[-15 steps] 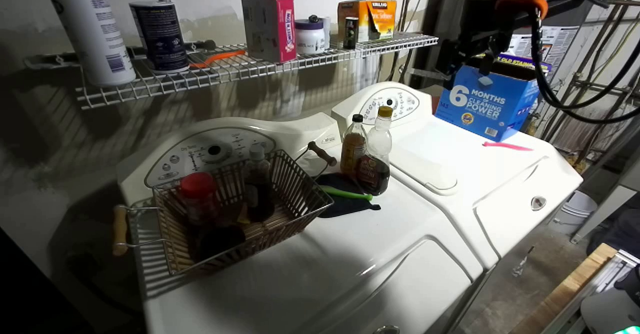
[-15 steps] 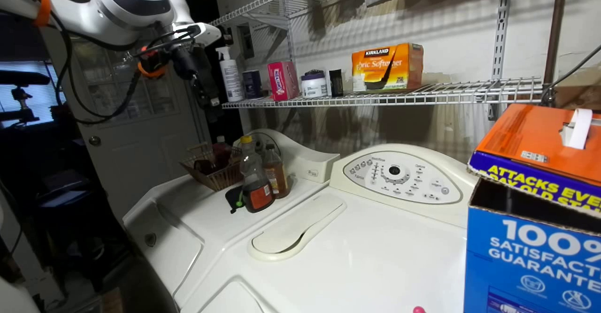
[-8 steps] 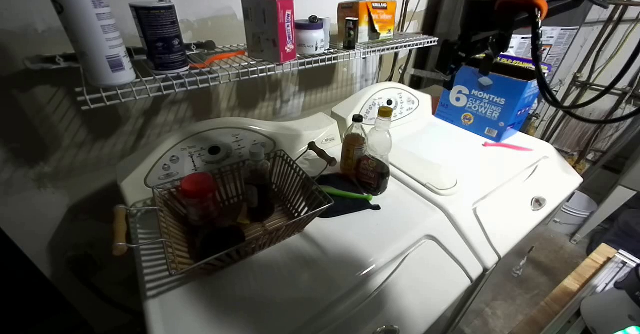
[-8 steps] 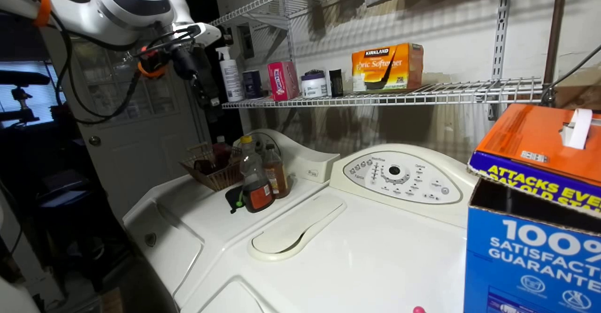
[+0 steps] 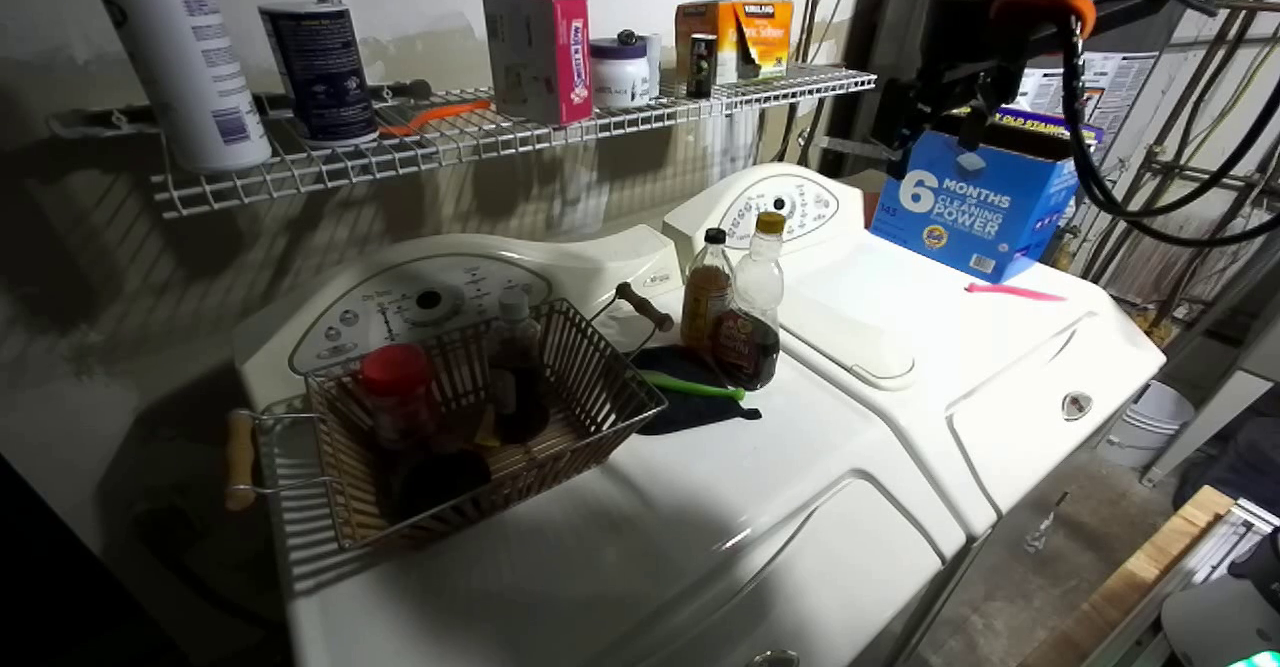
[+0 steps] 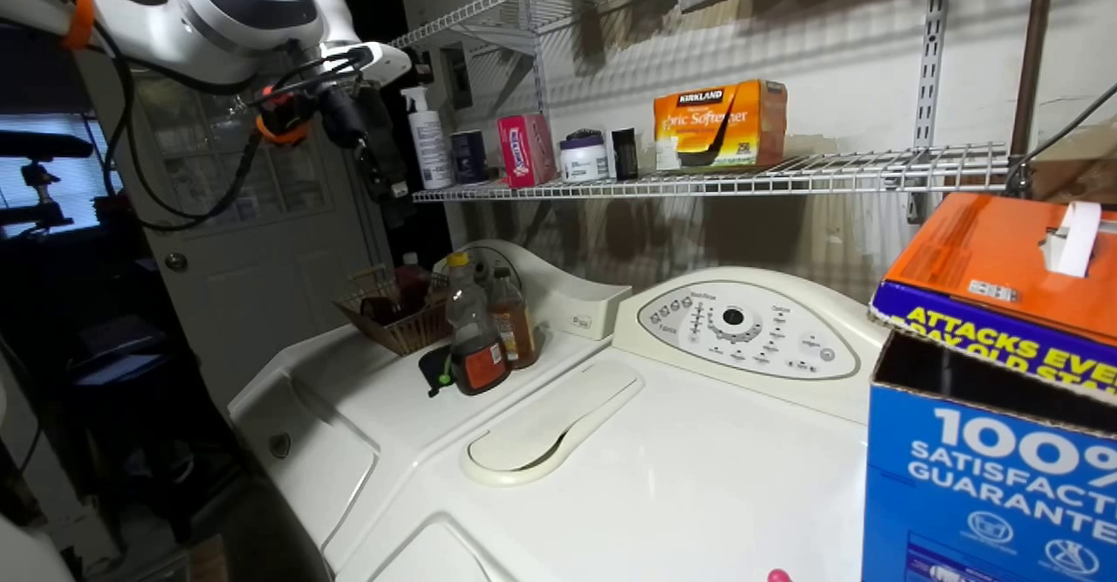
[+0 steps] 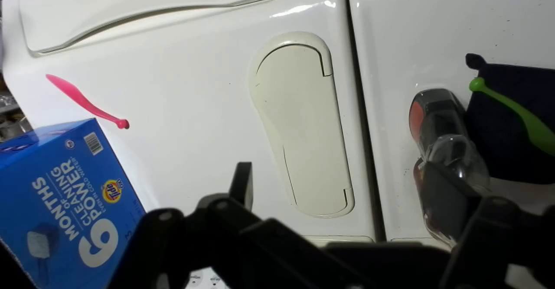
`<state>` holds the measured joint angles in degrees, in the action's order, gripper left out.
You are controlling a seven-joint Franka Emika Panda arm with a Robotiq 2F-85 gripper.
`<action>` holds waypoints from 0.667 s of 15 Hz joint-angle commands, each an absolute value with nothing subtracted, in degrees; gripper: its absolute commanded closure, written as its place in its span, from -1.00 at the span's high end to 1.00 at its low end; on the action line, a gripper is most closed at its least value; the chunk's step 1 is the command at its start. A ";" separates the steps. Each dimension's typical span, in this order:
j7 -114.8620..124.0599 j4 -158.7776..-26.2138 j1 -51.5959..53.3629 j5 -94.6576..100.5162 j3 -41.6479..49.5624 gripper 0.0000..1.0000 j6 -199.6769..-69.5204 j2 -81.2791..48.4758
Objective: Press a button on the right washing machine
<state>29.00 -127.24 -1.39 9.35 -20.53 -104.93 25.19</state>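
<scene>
The right washing machine is glossy white; its top (image 5: 870, 292) shows in both exterior views (image 6: 681, 469) and in the wrist view (image 7: 195, 85). Its rounded back console carries a round dial (image 6: 734, 316) with printed buttons (image 6: 781, 329) around it; the dial also shows in an exterior view (image 5: 779, 204). In the wrist view only a sliver of the console panel (image 7: 204, 279) shows; my gripper and the picture's lower edge hide the rest. My gripper (image 7: 347, 185) is open and empty, its fingers wide apart. It hangs above the machines, well clear of the console, in both exterior views (image 5: 935, 137) (image 6: 388, 189).
A blue detergent box (image 5: 985, 197) and a pink stick (image 5: 1015, 292) lie on the right machine. The left machine (image 5: 620, 507) carries two bottles (image 5: 750, 317), a dark cloth with a green stick (image 5: 690, 383) and a wire basket (image 5: 600, 427). A wire shelf (image 6: 838, 176) runs above.
</scene>
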 commanded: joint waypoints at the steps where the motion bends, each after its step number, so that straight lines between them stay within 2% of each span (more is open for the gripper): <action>1: 28.64 -127.87 0.71 8.80 -17.22 1.00 -108.23 24.26; 10: 18.34 -135.94 -0.18 1.40 -4.16 1.00 -138.89 16.68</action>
